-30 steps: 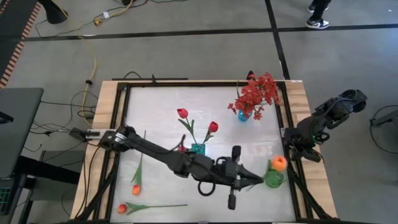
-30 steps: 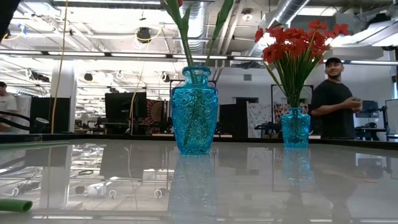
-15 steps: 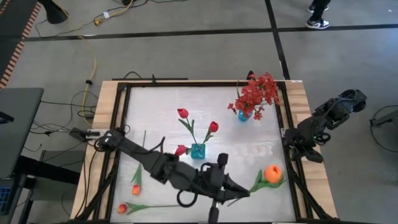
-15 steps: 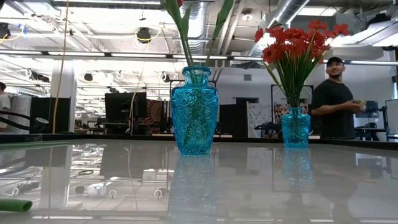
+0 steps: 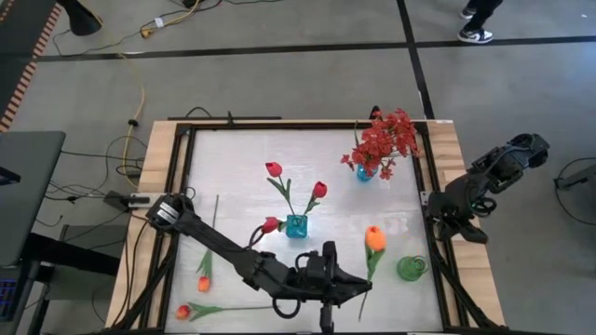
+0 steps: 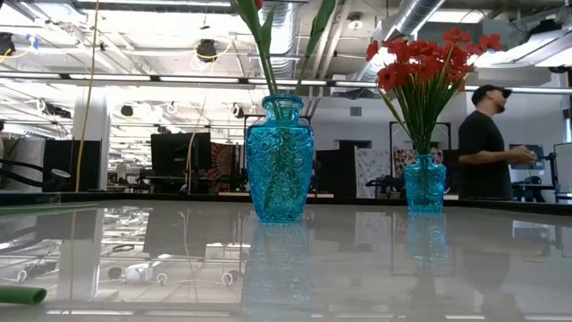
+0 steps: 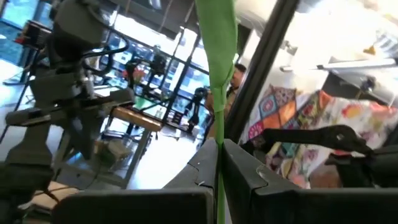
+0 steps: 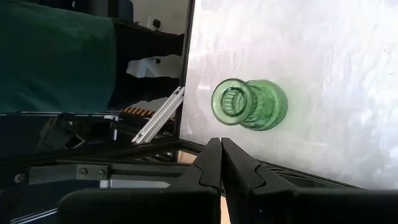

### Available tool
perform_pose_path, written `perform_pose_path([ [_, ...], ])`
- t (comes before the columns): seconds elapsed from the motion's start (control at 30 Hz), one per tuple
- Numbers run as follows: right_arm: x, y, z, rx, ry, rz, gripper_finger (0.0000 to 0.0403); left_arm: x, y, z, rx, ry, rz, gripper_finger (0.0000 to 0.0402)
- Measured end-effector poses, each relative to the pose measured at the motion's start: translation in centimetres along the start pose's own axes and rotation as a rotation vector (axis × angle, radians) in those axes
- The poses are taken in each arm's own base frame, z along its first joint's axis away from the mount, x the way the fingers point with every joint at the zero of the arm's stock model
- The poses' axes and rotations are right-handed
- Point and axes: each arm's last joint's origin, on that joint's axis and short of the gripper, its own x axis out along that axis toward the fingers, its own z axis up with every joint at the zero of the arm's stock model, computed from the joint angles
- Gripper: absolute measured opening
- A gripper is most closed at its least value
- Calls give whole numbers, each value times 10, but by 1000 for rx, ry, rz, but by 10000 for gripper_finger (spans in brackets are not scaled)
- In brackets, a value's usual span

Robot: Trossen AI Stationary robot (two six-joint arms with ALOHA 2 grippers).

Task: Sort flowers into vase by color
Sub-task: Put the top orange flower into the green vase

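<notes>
The left gripper [image 5: 358,290], at 6 o'clock on the worktop [image 5: 233,167], is pinching the tulip [image 5: 374,238] stem between its jaws. It should be centering the stem tip over the green vase [image 5: 411,269] mouth before lowering. The right gripper [image 5: 445,221] is waiting at 3 o'clock, jaws pressed together.

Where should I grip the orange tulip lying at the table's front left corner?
Grip the orange tulip mid-stem, coming straight down from above. It lies flat with its thin stem stretching toward the table's middle; the bud is bulky, and the other tulip lies just behind it.
</notes>
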Motion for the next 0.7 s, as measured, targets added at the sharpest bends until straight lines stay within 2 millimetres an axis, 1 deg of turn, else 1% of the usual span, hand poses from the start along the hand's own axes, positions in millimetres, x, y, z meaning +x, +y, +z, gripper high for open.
perform_pose_path([
  [0.1,0,0,0,1,12,15,33,2,3,-12,-32,-36,-1,0],
  [0.17,0,0,-1,1,15,16,33,5,4,-27,-44,-41,-28,0],
  [0.27,0,0,-1,-5,17,15,33,12,12,-52,-36,-30,-24,0],
  [0.3,0,0,-1,-5,17,15,32,15,15,-57,-35,-31,-22,0],
  [0.37,0,0,-1,-6,17,14,32,21,22,-62,-32,-44,-22,0],
  [0.47,0,0,-1,-7,17,14,32,33,29,-60,-41,-76,-57,0],
  [0.53,0,0,-1,-7,16,14,33,43,33,-63,-42,-84,-91,0],
  [0.7,0,0,-1,-6,16,14,31,64,43,-81,-11,-110,-138,0],
])
